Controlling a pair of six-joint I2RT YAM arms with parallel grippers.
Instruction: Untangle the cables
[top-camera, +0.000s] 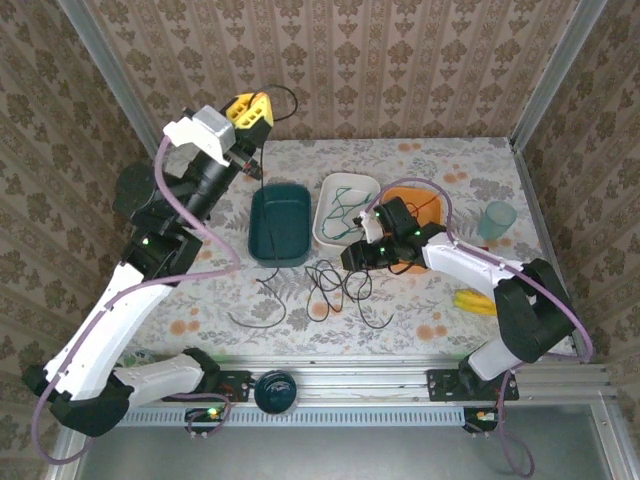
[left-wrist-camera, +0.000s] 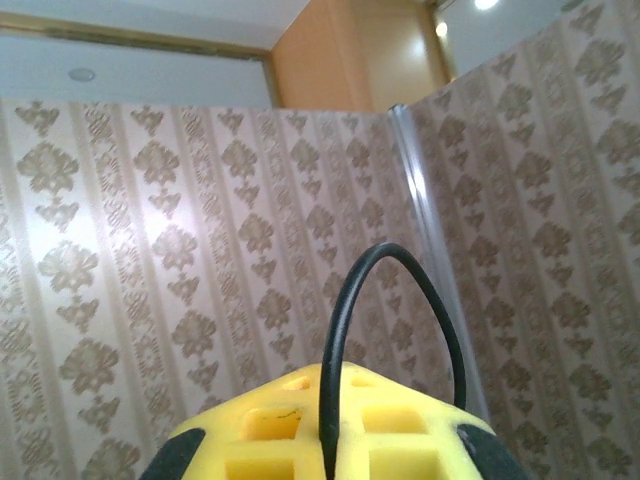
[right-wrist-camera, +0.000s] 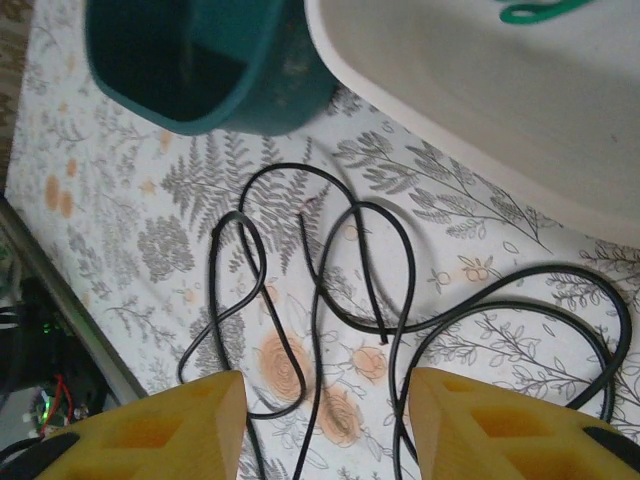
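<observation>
While the left gripper (top-camera: 252, 110) pinches one black cable (left-wrist-camera: 390, 248), the right gripper (right-wrist-camera: 325, 420) gapes empty over thin, tangled black loops (right-wrist-camera: 290, 167) beside the teal tub (right-wrist-camera: 280, 100).

You'll find the left arm (top-camera: 110, 320) and right arm (top-camera: 460, 262) in white shells over black joints, each trailed by a lilac cable (top-camera: 185, 215). Left of the teal bin (top-camera: 280, 225), the left gripper (top-camera: 252, 108) has yellow, cut-out fingers (left-wrist-camera: 270, 430). Right of it, the right gripper (right-wrist-camera: 325, 400) matches. Tiny green lights (top-camera: 147, 240), perhaps indicators, dot both arms.
</observation>
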